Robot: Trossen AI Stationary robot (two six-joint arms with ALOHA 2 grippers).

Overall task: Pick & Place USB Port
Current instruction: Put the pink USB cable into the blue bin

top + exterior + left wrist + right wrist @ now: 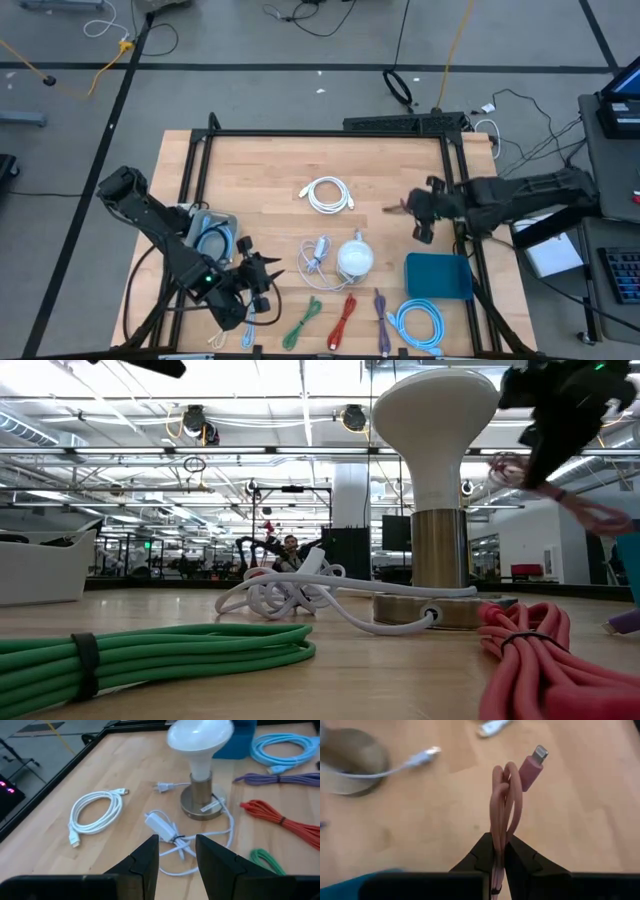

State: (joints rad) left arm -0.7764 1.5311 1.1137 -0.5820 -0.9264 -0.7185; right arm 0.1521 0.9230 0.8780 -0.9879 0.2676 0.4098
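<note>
Cut off at low view's right edge: red cable (545, 660). Blurred in right wrist view, upper left: lamp base (351, 757). Pink cable (506, 795) lower end hidden between fingers.

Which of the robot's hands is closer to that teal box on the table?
The right hand. It hovers just beyond the teal box's far edge, shut on a pink cable. The left hand is well across the table, past the white lamp.
</note>
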